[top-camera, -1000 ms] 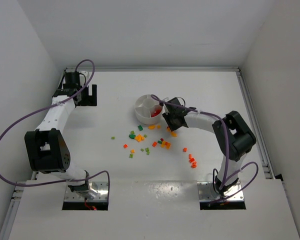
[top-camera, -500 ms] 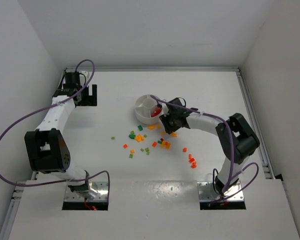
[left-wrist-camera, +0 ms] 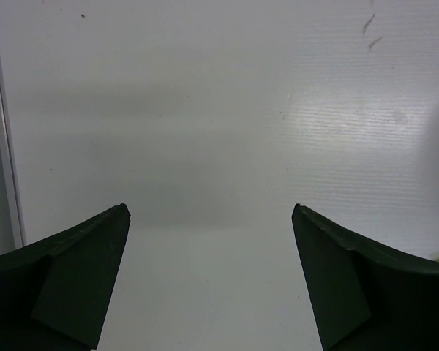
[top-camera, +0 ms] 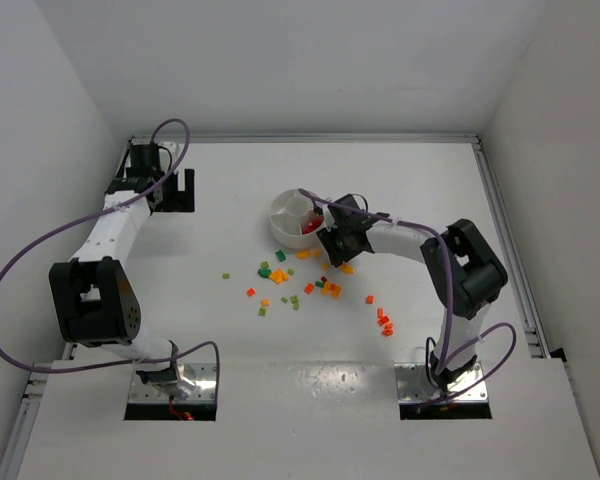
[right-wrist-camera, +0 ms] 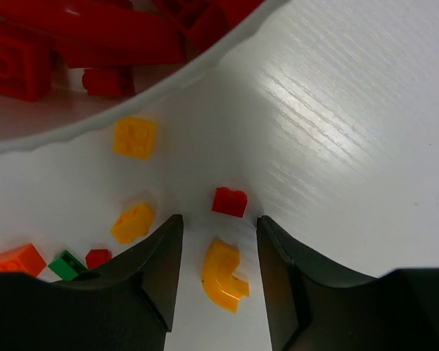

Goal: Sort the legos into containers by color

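Observation:
The round white dish (top-camera: 280, 212) stands mid-table, and red legos (top-camera: 310, 226) lie in its near-right wedge. My right gripper (top-camera: 332, 242) hovers low just beside the dish's rim (right-wrist-camera: 168, 80), open. A curved orange lego (right-wrist-camera: 224, 274) lies on the table between its fingers, touching neither. A small red lego (right-wrist-camera: 230, 201) sits just ahead of the tips. Orange legos (right-wrist-camera: 134, 137) and a green one (right-wrist-camera: 66, 265) lie to the left. My left gripper (top-camera: 183, 190) rests open at the far back left, and its wrist view shows nothing between the fingers (left-wrist-camera: 88, 270).
Loose green, orange and red legos (top-camera: 280, 275) are scattered on the table in front of the dish. A small red-orange cluster (top-camera: 384, 321) lies nearer the right arm's base. Metal rails edge the table on both sides.
The right gripper has shifted slightly left along the dish's edge, and its arm's elbow has swung. The left arm has not moved.

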Available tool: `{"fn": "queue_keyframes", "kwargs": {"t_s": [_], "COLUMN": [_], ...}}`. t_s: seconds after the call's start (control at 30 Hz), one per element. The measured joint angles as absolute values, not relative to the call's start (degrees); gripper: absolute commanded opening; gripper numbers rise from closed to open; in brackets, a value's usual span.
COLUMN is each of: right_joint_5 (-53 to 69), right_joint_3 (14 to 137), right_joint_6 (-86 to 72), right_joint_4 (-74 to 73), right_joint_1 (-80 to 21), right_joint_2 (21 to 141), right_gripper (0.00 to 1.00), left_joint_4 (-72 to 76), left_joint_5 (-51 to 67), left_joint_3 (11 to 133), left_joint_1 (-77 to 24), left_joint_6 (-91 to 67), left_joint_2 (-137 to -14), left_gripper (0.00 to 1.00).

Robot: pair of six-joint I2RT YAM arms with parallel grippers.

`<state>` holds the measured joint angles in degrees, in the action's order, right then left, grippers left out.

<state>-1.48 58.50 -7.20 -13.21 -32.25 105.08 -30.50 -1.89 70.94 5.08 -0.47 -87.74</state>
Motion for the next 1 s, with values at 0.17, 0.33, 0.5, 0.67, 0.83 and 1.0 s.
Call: {"fn": "queue_keyframes", "kwargs": {"t_s": [0.17,0.33,0.5,0.67,0.83,1.0], "right_joint_5": [-1.5,-1.7,-2.1,-2.3,-2.3,-2.3], "right_joint_3": [60.7,61.8,62.6,62.6,62.6,62.6], "right_joint_6": [-8.8,-10.1,-10.7,-10.8,-11.0,-11.0], "right_joint_4": [-13.4,-13.6,-13.6,-13.5,-13.6,-13.6], "right_joint_1": [-32.2,-32.2,-32.2,-32.0,-31.7,-31.2], "right_joint_2": [107.5,108.4,109.0,109.0,109.0,109.0], "right_gripper": [0.40,0.35,0.33,0.31,0.28,0.20], "left_joint_4": [-30.5,-30.5,-30.5,-30.5,-30.5,-30.5], "left_joint_5": [-1.8,-1.8,-1.8,-1.8,-1.8,-1.8], "left_joint_3": [70.9,70.9,70.9,70.9,70.9,70.9], "left_joint_1": [5.1,5.1,5.1,5.1,5.1,5.1], "left_joint_6": [-0.5,-0.5,-0.5,-0.5,-0.5,-0.5], "left_joint_2": [-87.8,-88.1,-88.3,-88.3,-88.3,-88.3], "left_gripper": [1.00,1.00,1.00,1.00,1.00,1.00]}}
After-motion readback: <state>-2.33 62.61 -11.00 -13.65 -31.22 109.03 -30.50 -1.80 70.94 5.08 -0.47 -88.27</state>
